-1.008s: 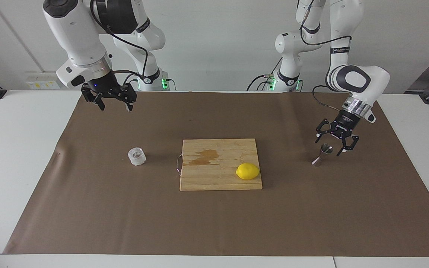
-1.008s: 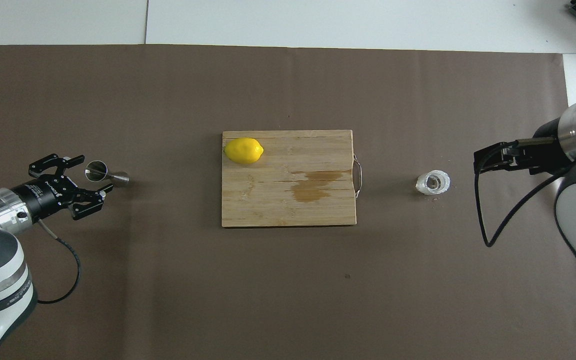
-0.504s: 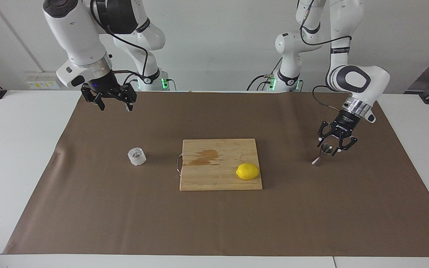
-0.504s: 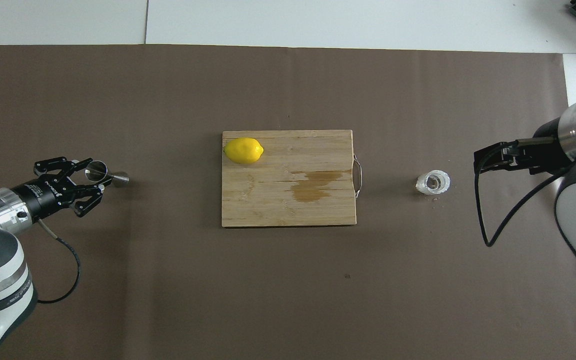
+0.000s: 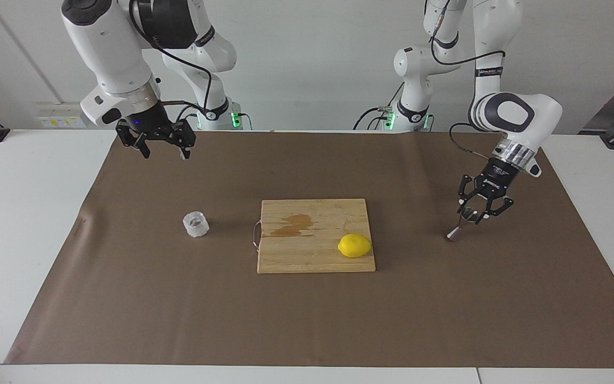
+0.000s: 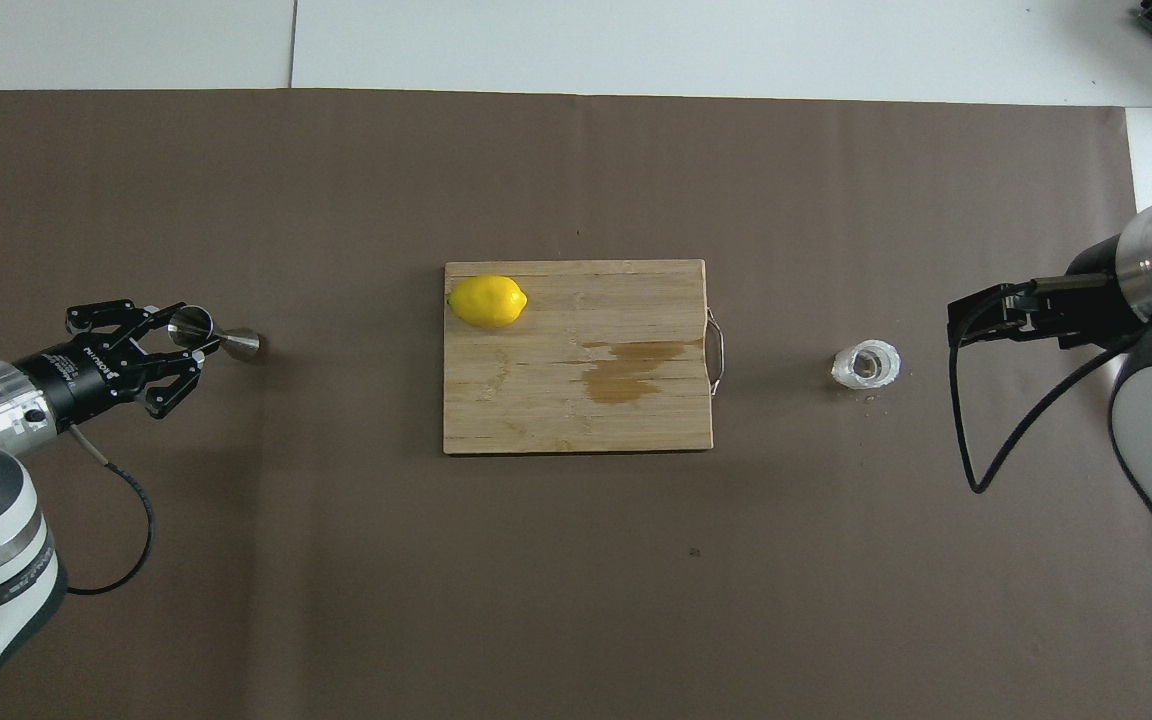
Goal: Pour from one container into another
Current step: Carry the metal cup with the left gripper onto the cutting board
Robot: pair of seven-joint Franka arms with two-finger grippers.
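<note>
White wall, brown mat (image 5: 179, 320) on white desk (image 5: 19, 213).

Facing view: left gripper (image 5: 476, 213) clamped on jigger (image 5: 461, 223) near the mat's left-arm edge; right gripper (image 5: 163, 151) spread wide, empty, waiting.

Overhead view: glass cup (image 6: 866, 364) near the right-arm edge, cutting board (image 6: 576, 355) mid-mat, lemon (image 6: 486, 301) at its corner. Step: grasping jigger; next probably lift.
</note>
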